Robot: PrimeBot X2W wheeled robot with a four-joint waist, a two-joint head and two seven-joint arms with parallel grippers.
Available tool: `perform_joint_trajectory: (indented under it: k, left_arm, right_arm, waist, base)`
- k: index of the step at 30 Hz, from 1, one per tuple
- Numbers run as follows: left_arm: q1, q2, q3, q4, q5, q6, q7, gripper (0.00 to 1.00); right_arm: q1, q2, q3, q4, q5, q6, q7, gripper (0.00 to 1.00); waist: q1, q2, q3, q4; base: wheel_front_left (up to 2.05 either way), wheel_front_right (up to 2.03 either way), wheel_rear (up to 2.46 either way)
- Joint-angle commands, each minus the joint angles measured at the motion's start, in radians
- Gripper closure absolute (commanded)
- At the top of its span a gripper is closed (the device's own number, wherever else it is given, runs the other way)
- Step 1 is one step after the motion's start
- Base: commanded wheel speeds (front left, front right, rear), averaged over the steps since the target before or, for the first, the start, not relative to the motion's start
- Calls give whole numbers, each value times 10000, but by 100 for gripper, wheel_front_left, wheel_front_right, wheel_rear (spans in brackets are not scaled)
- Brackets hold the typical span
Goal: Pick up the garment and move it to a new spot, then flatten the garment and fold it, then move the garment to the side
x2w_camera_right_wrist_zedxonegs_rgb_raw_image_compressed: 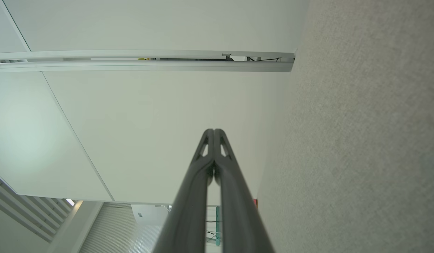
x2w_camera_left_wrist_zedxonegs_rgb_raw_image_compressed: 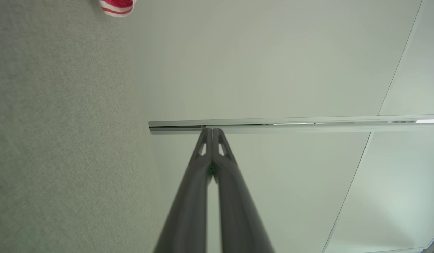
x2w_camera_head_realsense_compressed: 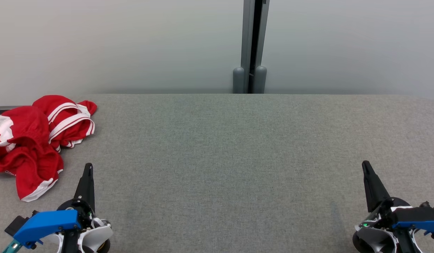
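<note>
Red garment w/ white stripes (x2w_camera_head_realsense_compressed: 27, 147) lies crumpled at far left of grey table (x2w_camera_head_realsense_compressed: 238, 158), its left side cut off by frame edge. Left pincer (x2w_camera_head_realsense_compressed: 87, 168) sits just near-right of it, not touching, tips pressed together, empty. Right pincer (x2w_camera_head_realsense_compressed: 366, 167) is well apart at right, also closed on nothing.

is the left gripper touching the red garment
Apart. The head view shows a strip of bare grey table between the left gripper and the red garment.

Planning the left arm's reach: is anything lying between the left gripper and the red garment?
No. In the head view, bare grey table separates the left gripper from the garment.
</note>
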Motion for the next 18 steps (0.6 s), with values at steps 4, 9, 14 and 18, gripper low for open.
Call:
perform_joint_trajectory:
  k: [4, 9, 14, 18]
  left_arm:
    - [-102, -22, 6, -44, -23, -46, 22, 100]
    - [-102, -22, 6, -44, -23, -46, 22, 100]
    - [-102, -22, 6, -44, -23, -46, 22, 100]
    - [-102, -22, 6, -44, -22, -46, 22, 100]
  right_arm:
    - [-106, -41, -15, -30, 27, 4, 20, 100]
    - [-106, -41, -15, -30, 27, 4, 20, 100]
    - [-106, -41, -15, -30, 27, 4, 20, 100]
    - [-106, -41, -15, -30, 27, 4, 20, 100]
  waist:
    - [0, 0, 0, 0]
    - [0, 0, 0, 0]
    - [0, 0, 0, 0]
    - [0, 0, 0, 0]
  base:
    - [0, 0, 0]
    - [0, 0, 0]
    - [0, 0, 0]
    - [0, 0, 0]
